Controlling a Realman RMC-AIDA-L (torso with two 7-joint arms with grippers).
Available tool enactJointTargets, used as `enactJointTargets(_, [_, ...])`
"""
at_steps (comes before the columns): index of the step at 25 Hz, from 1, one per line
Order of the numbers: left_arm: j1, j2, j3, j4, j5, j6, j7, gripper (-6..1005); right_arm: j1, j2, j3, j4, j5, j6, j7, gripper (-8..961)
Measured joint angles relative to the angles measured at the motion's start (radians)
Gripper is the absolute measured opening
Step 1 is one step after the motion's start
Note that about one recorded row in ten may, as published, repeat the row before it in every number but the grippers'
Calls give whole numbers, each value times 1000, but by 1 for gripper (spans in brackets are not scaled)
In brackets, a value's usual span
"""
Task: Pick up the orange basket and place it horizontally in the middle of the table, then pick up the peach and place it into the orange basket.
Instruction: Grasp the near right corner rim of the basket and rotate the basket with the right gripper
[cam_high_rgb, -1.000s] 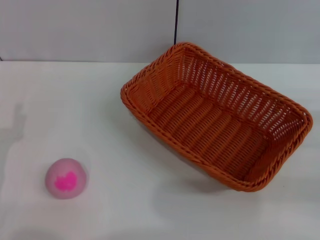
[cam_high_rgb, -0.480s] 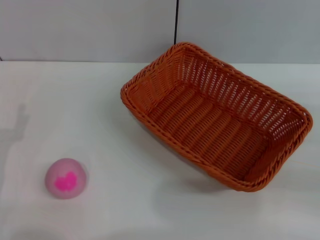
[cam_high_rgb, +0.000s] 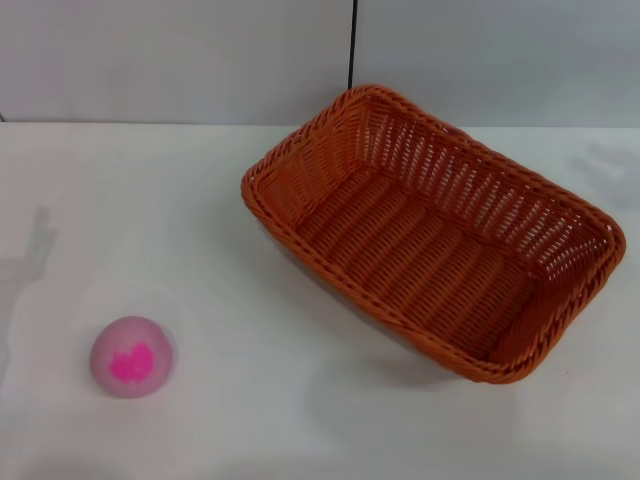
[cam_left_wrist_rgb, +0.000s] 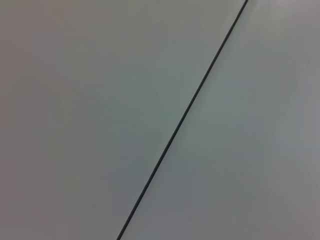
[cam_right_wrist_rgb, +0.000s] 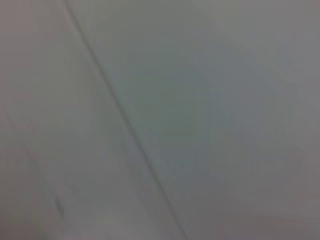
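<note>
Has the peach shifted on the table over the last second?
No. The peach sits at the same spot on the table, equally far from the orange basket.

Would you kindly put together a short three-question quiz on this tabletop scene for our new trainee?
1. True or false: the peach lies inside the orange basket.
2. On which side of the table, by the robot's own sides, does the peach sit?
3. How does the basket lie? A) square to the table edge B) skewed C) upside down

Key: 1 false; 2 left; 3 B.
</note>
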Motion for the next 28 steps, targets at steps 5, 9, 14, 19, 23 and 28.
enactJointTargets(5, [0, 1, 3, 2, 2, 2, -2, 844, 104, -33, -13, -86, -194, -47, 149, 468])
enactJointTargets(9, [6, 1, 2, -1, 3, 7, -2, 844, 193, -54, -65, -101, -338, -53, 230, 488])
enactJointTargets(14, [12, 1, 2, -4, 3, 17, -2, 844, 301, -70, -166, -89, -510, -55, 279, 680])
enactJointTargets(19, [13, 1, 4, -4, 3, 25, -2, 843, 379, -71, -250, -48, -648, -46, 303, 741])
enactJointTargets(23, [14, 1, 4, -4, 3, 31, -2, 843, 396, -56, -294, -46, -673, -38, 314, 763])
enactJointTargets(28, [14, 1, 5, -4, 3, 39, -2, 843, 395, -35, -367, -22, -694, 21, 332, 765])
